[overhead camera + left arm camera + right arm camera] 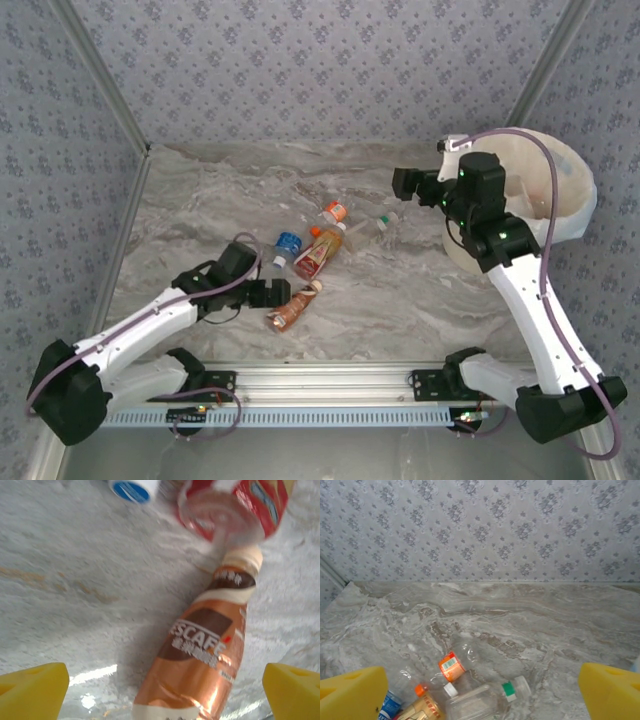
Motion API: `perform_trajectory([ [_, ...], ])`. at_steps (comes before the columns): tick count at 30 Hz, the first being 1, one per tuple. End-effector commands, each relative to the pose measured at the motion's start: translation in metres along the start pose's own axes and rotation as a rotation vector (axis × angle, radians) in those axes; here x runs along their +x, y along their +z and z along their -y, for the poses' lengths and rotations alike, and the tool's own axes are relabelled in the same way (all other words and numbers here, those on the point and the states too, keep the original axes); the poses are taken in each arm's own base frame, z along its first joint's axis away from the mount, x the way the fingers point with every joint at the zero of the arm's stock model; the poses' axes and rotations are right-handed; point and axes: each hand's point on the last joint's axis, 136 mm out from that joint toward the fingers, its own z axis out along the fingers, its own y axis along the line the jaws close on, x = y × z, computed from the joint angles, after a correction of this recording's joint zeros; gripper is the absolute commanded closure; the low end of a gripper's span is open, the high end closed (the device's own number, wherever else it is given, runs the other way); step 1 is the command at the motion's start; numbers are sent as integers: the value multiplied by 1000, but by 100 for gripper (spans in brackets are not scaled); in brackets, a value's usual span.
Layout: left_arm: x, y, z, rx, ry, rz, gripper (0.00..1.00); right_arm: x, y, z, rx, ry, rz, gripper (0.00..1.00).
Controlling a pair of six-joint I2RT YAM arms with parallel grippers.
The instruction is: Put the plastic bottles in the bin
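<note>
1. Copper-brown glossy film wraps the coffee bottle (200, 655), which is seen lying on its side on the marble surface (190, 210). Its cream cap is pointed at the clear base of a red-labelled bottle (235, 505). Whether the two touch cannot be settled, as the left wrist view is blurred there.
2. The left pincer (162, 687) is held low over this bottle with its yellow fingertips (32, 687) spread wide, one on each side of the lower body. Nothing is gripped.
3. The right pincer (481, 691) is raised beside the bin (572, 200), its jaws likewise spread and empty. An orange-capped bottle (451, 666) and a clear bottle with a green band (485, 700) are seen below it.
4. The coffee bottle is judged light and thin-walled, so it would dent under a hard squeeze. Its shiny film is likely slippery, and the round body may roll when nudged.
5. A hold across the widest part of the body, square to the long axis, is judged best. The tapering neck and cap should be avoided.
6. The bottles are clustered mid-surface, and the bin stands at the far right, well apart from them.
</note>
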Motion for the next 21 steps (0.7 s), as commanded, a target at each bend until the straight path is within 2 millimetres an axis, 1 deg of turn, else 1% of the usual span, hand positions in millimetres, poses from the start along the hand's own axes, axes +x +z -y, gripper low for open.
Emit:
perform_trajectory([
  [1,12,1,-1,-62,130,9,1,-10,1,-3,13,44,58,0],
  [6,35,15,11,-93,314,-9,1,0,8,-7,10,58,35,0],
  [9,44,23,15,-111,377,-30,1,3,11,-5,27,59,24,0],
  [11,48,28,16,-117,400,-46,0,4,12,-4,34,59,22,0],
  [15,51,40,11,-171,432,-84,1,6,11,-3,42,64,19,0],
  [21,55,55,15,-175,449,-104,2,7,7,-3,43,67,15,0],
])
